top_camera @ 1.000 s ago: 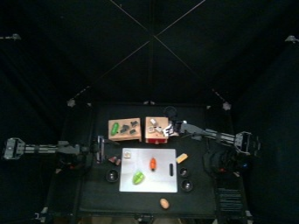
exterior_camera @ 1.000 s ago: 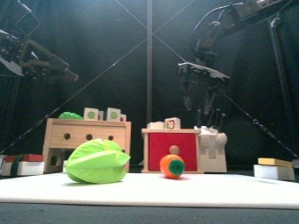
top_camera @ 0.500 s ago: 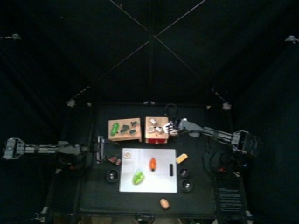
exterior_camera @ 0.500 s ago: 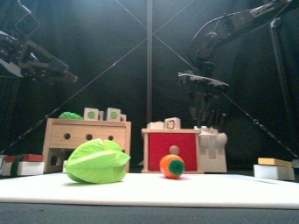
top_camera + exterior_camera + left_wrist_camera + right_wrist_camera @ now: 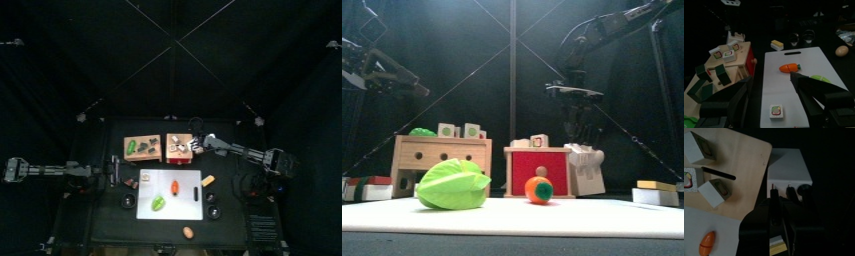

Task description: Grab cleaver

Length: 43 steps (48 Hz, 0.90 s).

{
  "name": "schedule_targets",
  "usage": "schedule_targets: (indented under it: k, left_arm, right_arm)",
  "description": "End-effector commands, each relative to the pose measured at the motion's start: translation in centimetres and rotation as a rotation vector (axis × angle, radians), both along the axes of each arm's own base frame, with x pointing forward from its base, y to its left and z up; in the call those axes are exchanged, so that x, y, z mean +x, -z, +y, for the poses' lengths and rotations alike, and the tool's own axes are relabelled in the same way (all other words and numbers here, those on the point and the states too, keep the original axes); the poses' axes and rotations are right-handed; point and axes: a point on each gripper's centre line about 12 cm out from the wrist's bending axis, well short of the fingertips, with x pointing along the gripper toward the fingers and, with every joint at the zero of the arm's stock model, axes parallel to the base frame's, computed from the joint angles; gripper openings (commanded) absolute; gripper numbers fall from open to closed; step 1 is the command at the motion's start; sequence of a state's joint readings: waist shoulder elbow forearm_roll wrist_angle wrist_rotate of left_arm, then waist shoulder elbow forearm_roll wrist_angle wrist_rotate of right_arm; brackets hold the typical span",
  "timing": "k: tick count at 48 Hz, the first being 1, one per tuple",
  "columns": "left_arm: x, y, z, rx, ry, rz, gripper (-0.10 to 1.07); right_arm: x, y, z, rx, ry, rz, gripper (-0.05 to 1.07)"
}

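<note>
A white knife block [image 5: 587, 172] stands right of the red box [image 5: 537, 171]. It also shows in the right wrist view [image 5: 791, 170]. Three dark knife handles [image 5: 789, 190] stick out of its top. I cannot tell which one is the cleaver. My right gripper [image 5: 577, 130] is at the handles with its jaws partly closed, most likely on one of them. In the top view it [image 5: 197, 142] is over the block. My left gripper [image 5: 777, 95] is open and empty. It rests at the table's left side [image 5: 83, 172].
A white cutting board [image 5: 797, 62] holds a carrot [image 5: 789, 67] and a green lettuce [image 5: 452, 186]. A wooden crate [image 5: 438, 156] stands left of the red box. A small picture block [image 5: 776, 111] lies on the board and an egg [image 5: 842, 50] lies near it.
My right gripper has shifted a little toward the back and settled over the knife block's handles. The left arm has not moved.
</note>
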State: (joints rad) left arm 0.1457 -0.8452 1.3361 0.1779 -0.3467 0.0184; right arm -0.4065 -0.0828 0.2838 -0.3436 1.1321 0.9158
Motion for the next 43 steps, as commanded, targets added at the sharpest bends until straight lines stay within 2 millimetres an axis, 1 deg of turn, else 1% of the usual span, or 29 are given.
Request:
schedule_targets:
  k: [1,8,10,16,23,26,32,37,43]
  left_arm:
    - [0.2,-0.4,0.1,-0.001,-0.004,-0.012,0.95]
    - [0.2,-0.4,0.1,-0.001,-0.004,-0.012,0.95]
    - [0.2,-0.4,0.1,-0.003,-0.004,-0.014,0.95]
    - [0.1,-0.4,0.1,-0.003,-0.004,-0.013,0.95]
    - [0.2,-0.4,0.1,-0.002,-0.003,-0.011,0.95]
    - [0.1,-0.3,0.0,-0.003,-0.002,-0.013,0.95]
    - [0.1,-0.3,0.1,-0.003,-0.004,-0.011,0.95]
    - [0.1,-0.3,0.1,-0.003,-0.004,-0.011,0.95]
    - [0.1,-0.3,0.1,-0.015,-0.01,-0.011,0.95]
  right_arm:
    - [0.4,-1.7,0.4,-0.019,-0.011,-0.032,0.49]
    - [0.8,-2.1,1.9,-0.023,-0.009,-0.045,0.49]
    - [0.7,-2.5,2.1,-0.056,0.002,-0.047,0.49]
    - [0.5,-2.8,3.1,-0.075,-0.006,-0.005,0.49]
    - [0.6,-4.1,4.1,-0.085,-0.027,-0.022,0.48]
    - [0.3,-4.7,4.7,-0.088,-0.021,-0.03,0.48]
    - [-1.0,-6.1,5.6,-0.123,-0.001,-0.046,0.48]
    - [-1.6,-6.7,7.0,-0.117,-0.026,-0.059,0.48]
    - [-2.2,-7.7,8.1,-0.123,-0.023,-0.089,0.48]
